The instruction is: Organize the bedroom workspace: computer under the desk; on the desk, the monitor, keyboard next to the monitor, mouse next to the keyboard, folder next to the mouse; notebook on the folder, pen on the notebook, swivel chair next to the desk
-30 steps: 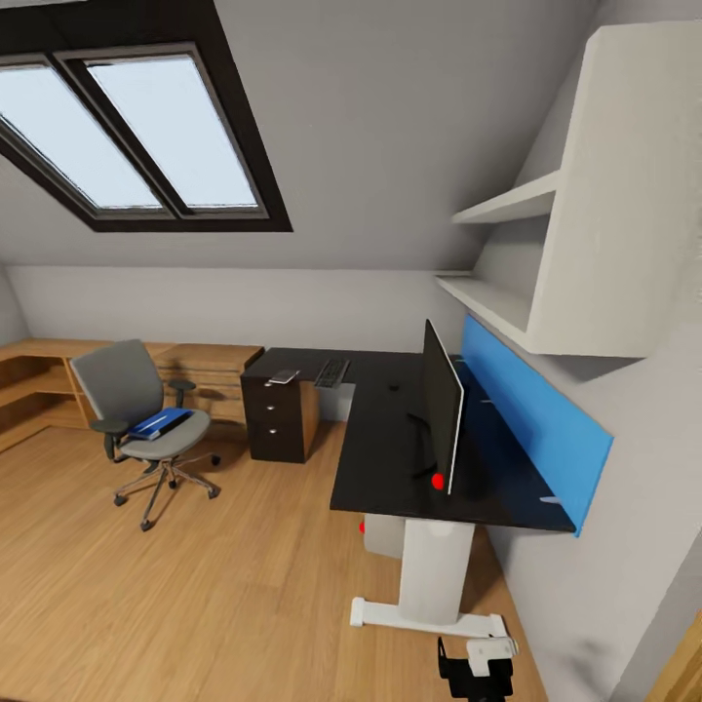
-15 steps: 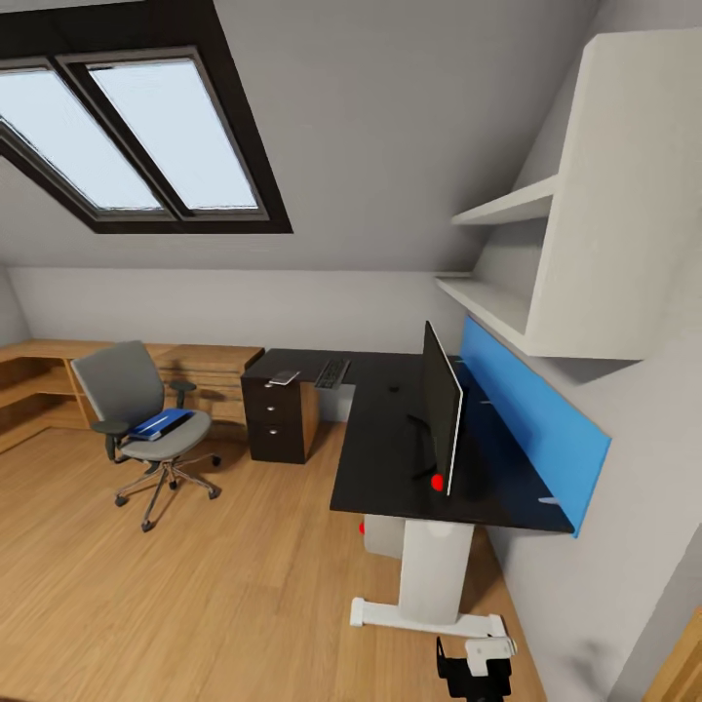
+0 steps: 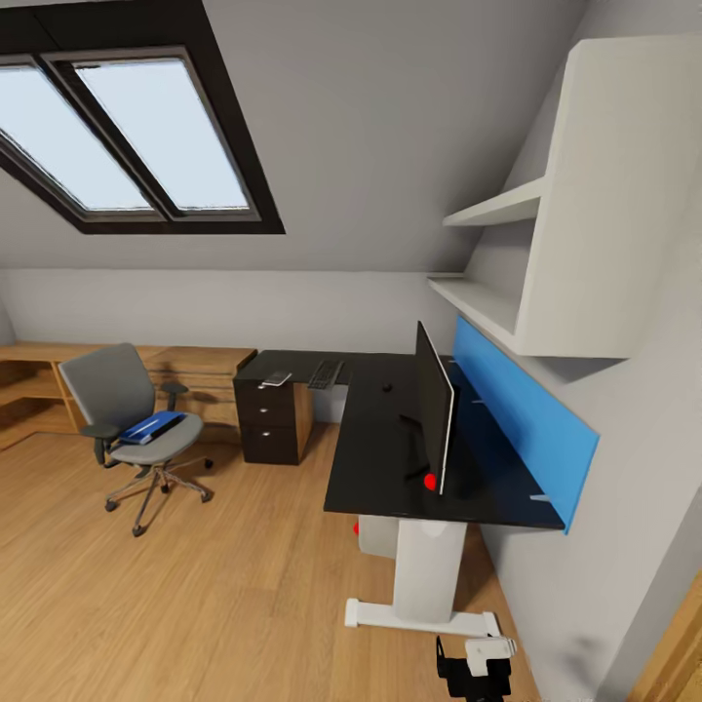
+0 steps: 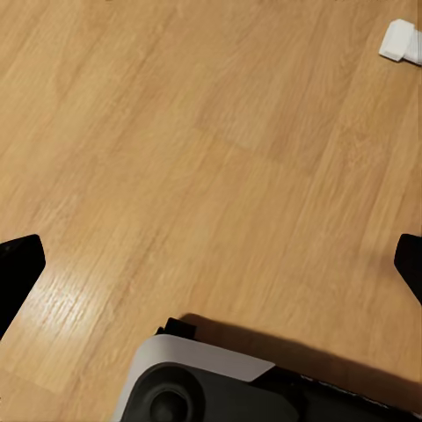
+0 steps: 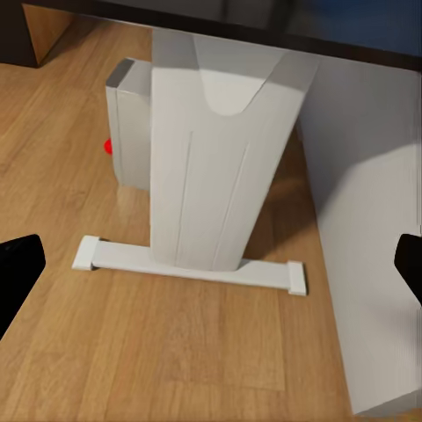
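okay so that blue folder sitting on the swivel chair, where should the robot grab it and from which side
Best guess: pinch the folder by its near long edge, coming from the open front of the swivel chair. It lies flat and thin on the seat, and the backrest and armrests close off the other sides. A level approach with one finger slid under that edge looks the likeliest way in.

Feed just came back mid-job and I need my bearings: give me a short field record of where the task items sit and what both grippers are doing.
folder: thin bright blue folder lies on the seat of the grey padded swivel chair
chair: apart from the glossy black-topped desk
monitor: wide black flat screen upright on desk
keyboard: flat black keyboard on desk's far wing
computer: light grey tower under desk, behind its white leg
left gripper: fingers apart, empty, over wood floor
right gripper: fingers apart, empty
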You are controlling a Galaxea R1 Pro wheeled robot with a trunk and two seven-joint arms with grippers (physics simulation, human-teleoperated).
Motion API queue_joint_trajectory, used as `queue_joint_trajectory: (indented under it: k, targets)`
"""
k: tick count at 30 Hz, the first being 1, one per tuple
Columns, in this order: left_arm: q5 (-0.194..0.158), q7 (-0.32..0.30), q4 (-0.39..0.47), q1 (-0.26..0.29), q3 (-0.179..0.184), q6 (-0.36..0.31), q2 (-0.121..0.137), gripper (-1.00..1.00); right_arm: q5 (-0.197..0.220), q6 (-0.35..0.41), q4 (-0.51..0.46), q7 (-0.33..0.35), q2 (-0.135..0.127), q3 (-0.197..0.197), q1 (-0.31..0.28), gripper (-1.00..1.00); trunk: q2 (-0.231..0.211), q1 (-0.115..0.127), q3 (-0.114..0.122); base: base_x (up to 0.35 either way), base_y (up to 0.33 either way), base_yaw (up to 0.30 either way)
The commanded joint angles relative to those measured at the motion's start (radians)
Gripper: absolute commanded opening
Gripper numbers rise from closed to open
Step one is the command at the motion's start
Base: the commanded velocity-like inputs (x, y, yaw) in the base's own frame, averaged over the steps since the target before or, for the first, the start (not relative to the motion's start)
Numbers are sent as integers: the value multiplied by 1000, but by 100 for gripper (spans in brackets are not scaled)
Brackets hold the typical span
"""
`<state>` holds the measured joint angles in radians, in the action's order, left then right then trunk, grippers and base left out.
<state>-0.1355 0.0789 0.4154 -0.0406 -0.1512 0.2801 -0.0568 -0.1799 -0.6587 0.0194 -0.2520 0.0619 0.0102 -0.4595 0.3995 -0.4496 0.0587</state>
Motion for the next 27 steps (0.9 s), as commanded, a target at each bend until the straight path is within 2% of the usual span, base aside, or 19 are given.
queue_joint_trajectory:
  k: [1, 7, 14, 27]
  targets:
    - [-9, 0, 1, -1, 0, 1, 0, 100, -10, -1, 2, -10, 0, 1, -1, 100, 1, 0, 0, 0, 0, -166]
    - [-9, 0, -17, -1, -2, 16, 6, 100, -12, 0, 2, -10, 2, 2, -1, 100, 1, 0, 1, 0, 0, -72]
    - [-8, -2, -76, -1, 1, 26, 8, 100, -16, 3, 2, -9, 2, 2, -1, 100, 1, 0, 1, 4, 28, -5]
    - [-7, -63, -88, -1, 3, 24, 14, 100, -16, 5, 4, -9, 5, 2, 0, 100, 1, 0, 1, 99, 254, 0]
